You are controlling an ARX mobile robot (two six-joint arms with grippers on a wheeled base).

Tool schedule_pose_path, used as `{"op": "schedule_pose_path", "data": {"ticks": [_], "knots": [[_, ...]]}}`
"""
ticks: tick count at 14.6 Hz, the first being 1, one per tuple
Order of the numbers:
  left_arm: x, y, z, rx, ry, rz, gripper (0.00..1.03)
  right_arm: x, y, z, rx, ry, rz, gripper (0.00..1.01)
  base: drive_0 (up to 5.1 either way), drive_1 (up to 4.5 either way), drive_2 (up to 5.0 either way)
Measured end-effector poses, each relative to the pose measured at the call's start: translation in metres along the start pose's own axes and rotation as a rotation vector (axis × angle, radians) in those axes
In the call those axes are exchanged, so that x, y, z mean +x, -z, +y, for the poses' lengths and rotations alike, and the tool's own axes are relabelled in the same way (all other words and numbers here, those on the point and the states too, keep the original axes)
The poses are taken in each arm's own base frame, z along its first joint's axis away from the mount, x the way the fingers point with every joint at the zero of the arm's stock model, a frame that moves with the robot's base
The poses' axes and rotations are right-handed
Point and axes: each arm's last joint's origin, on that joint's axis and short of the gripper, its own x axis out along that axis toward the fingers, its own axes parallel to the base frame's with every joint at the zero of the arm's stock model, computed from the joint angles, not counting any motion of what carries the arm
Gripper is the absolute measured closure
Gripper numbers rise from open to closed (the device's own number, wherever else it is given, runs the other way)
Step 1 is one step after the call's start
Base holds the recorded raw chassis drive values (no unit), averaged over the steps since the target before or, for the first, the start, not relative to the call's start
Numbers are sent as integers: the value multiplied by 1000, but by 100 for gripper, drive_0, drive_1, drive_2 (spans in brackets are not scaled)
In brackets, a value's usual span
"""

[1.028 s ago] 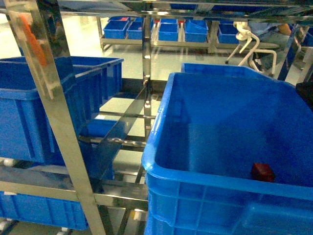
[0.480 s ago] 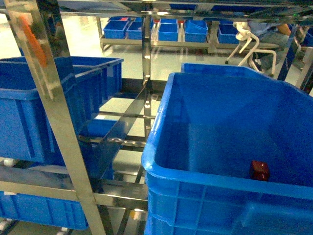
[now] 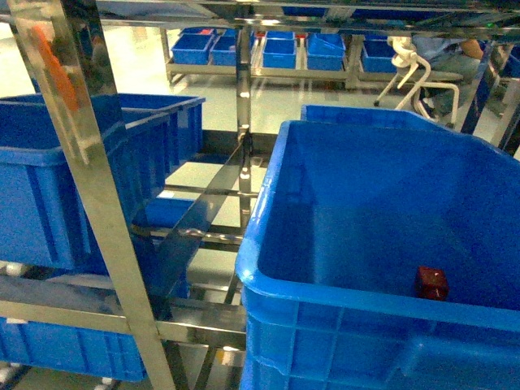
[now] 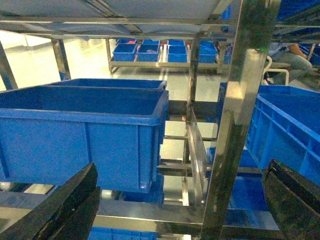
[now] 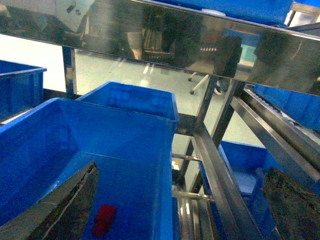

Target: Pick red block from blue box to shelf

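Left pincer (image 4: 182, 200): seen only in its own wrist view, two dark fingers (image 4: 65, 210) at the bottom corners of the frame, spread wide, holding and touching nothing. It faces a steel upright of the shelf (image 4: 240, 115).

Right pincer (image 5: 185, 210): seen only in its own wrist view, fingers (image 5: 70, 207) spread wide at the frame's lower corners, holding nothing, poised above the blue box (image 5: 165, 150).

Neither pincer shows in the head view.

Red block (image 3: 431, 283): one, lying on the floor of the blue box (image 3: 268, 268) near its near wall, right of centre; in the right wrist view the same block (image 5: 104, 220) lies near the bottom of the frame, apart from both fingers.

Change against one second ago: the block sits slightly left of its former place in the head view; against half a second ago, no visible change. The dark shape at the right edge of the oldest frame is gone.

Count, head view:
- red block, one;
- blue box with the block, one;
- second crate (image 3: 49, 179) on the left tier, one;
- a row of small blue crates (image 3: 280, 50) on a far rack, number not certain;
- shelf uprights in the foreground, two.
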Motion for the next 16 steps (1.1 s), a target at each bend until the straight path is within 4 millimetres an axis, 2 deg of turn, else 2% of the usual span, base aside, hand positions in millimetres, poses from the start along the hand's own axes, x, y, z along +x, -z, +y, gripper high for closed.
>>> {"op": "schedule_pose_path", "data": {"ticks": [2,6,7,8,10,14,15,16], "knots": [[0,0,0,0,0,0,5,-2,0,-3,-16,29,-9,3,0,0,0],[0,0,0,0,0,0,5,6,9,-10,-30,91,11,3,0,0,0],[0,0,0,0,0,0,5,5,9,-11,-10,64,-20,7,0,0,0],[0,0,0,0,0,0,5,1,13,-9,53,-15,-52,20,0,0,0],[0,0,0,0,0,0,5,-6,31,6,108,-67,-35,44,0,0,0],[0,0,0,0,0,0,5,-17,50,8,131,-48,-39,95,0,0,0],[0,0,0,0,0,0,5,-19,54,8,134,-48,-38,99,0,0,0],[0,0,0,0,0,0,5,-21,58,9,135,-48,-36,99,0,0,0]]}}
